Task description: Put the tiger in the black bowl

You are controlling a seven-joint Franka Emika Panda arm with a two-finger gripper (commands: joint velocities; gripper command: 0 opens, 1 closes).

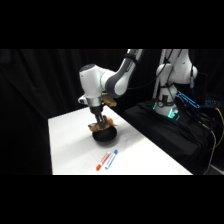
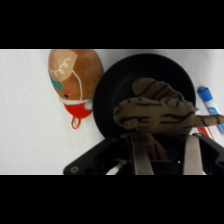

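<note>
The tiger (image 2: pixel 155 107), a tan toy with dark stripes, hangs between my gripper's (image 2: pixel 165 145) two fingers, directly over the black bowl (image 2: pixel 107 90). In the side view my gripper (image 1: pixel 100 120) comes straight down at the middle of the white table (image 1: pixel 70 145). There the tiger (image 1: pixel 96 125) sits just above the rim of the black bowl (image 1: pixel 106 136). The gripper is shut on the tiger. Whether the toy touches the bowl's inside is hidden.
An orange-tan egg-shaped toy (image 2: pixel 75 75) with a red end lies right beside the bowl. A red marker (image 1: pixel 102 161) and a blue marker (image 1: pixel 112 159) lie side by side in front of the bowl. The arm's base (image 1: pixel 167 107) stands at the right on dark equipment.
</note>
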